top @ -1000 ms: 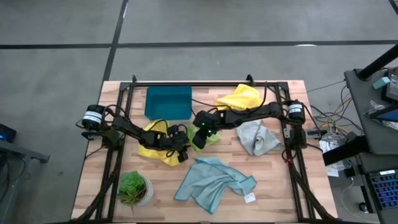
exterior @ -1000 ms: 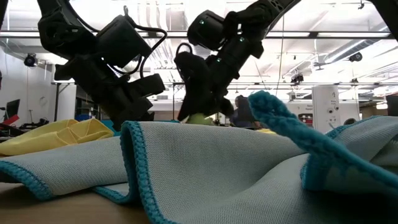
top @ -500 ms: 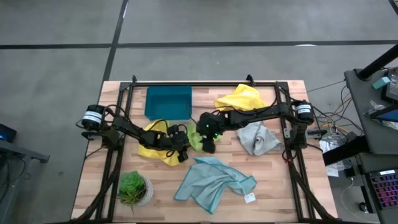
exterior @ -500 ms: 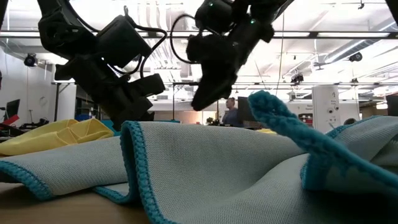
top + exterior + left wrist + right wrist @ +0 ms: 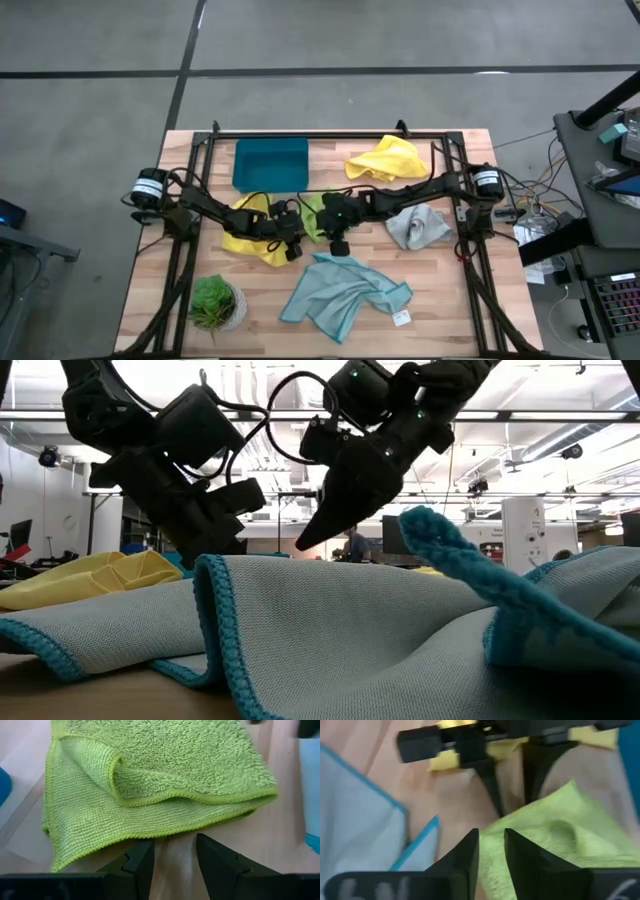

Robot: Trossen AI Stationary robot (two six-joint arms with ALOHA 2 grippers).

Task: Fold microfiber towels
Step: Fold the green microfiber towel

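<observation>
Now both tools meet at the green towel (image 5: 165,780), lying mid-surface between them. The left tool (image 5: 174,862) is a little open and empty. The right tool (image 5: 491,851) is narrow over an edge. Pinch one layer only, then lift slowly.

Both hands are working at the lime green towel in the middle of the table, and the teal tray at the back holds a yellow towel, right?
Not quite. In the high view the teal tray holds no towel; one yellow towel lies beside it on the table. Both the left hand and right hand are at the lime green towel.

Grey floor (image 5: 90,60) (bright ceiling lights)
</observation>
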